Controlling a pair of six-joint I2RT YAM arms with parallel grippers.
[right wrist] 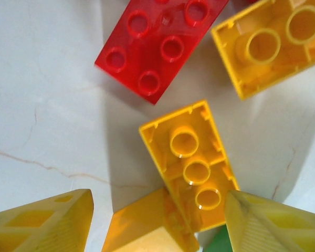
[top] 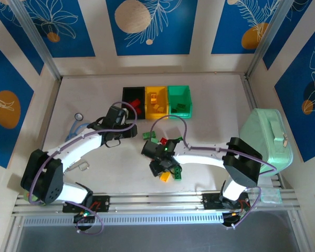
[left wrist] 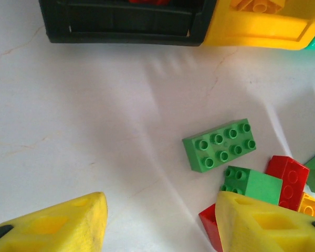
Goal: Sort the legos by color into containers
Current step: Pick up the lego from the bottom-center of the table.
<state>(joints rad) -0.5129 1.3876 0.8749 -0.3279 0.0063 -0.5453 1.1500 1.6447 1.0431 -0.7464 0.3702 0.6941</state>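
Note:
Three joined bins stand at the back: black [top: 134, 101], yellow [top: 156, 101] and green [top: 179, 100], each with bricks inside. My left gripper [top: 130, 122] hovers open just in front of the black bin [left wrist: 126, 23], with only bare table between its fingers [left wrist: 68, 223]. A green brick [left wrist: 219, 145], a second green one [left wrist: 252, 184] and a red one [left wrist: 286, 181] lie to its right. My right gripper [top: 165, 169] is open and low over a pile. An upside-down yellow brick [right wrist: 191, 163] lies between its fingers [right wrist: 268, 223], touching the right one. A red brick [right wrist: 160, 47] sits beyond.
Another upside-down yellow brick [right wrist: 273, 44] lies beside the red one. A mint-green case [top: 266, 137] with a handle stands at the right table edge. A small ring-shaped object [top: 79, 117] lies at the left, beside the left arm.

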